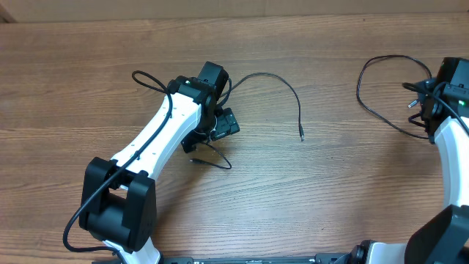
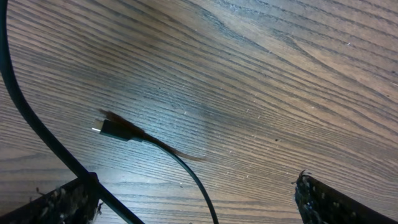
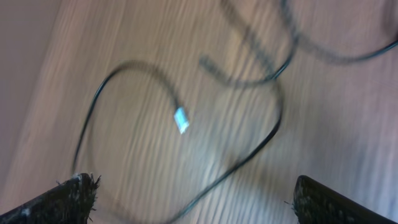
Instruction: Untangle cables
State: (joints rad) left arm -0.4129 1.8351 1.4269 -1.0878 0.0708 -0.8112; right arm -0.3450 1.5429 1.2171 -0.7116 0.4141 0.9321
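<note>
The left jaws stand wide open and hold nothing. In the left wrist view their two black fingers [image 2: 59,202] sit at the bottom corners, far apart, above the brown wood-grain table [image 1: 330,205]. Between and ahead of them, one end of the first thin black cable [image 1: 282,81] lies flat on the wood. Its small plug [image 2: 111,129] has a pale tip, and nothing of the jaws touches it.

The right jaws are also spread as wide as they go and are empty. Their dark fingers [image 3: 59,199] frame a blurred view of the second thin black cable [image 3: 273,134], which lies in a loose loop on the table. It has one bright silvery plug [image 3: 180,119] inside the loop, and the fingers are clear of it.

There are two cables. From overhead, the first runs from a plug end near the table's middle [image 1: 301,137], arcs up and left, and passes under the left arm's wrist. It comes out as a short loop with a second plug end just below that wrist. The second cable curls in an open loop at the far right, beside the right arm. The two cables lie well apart and do not cross. There are two white arms, one at each cable.
</note>
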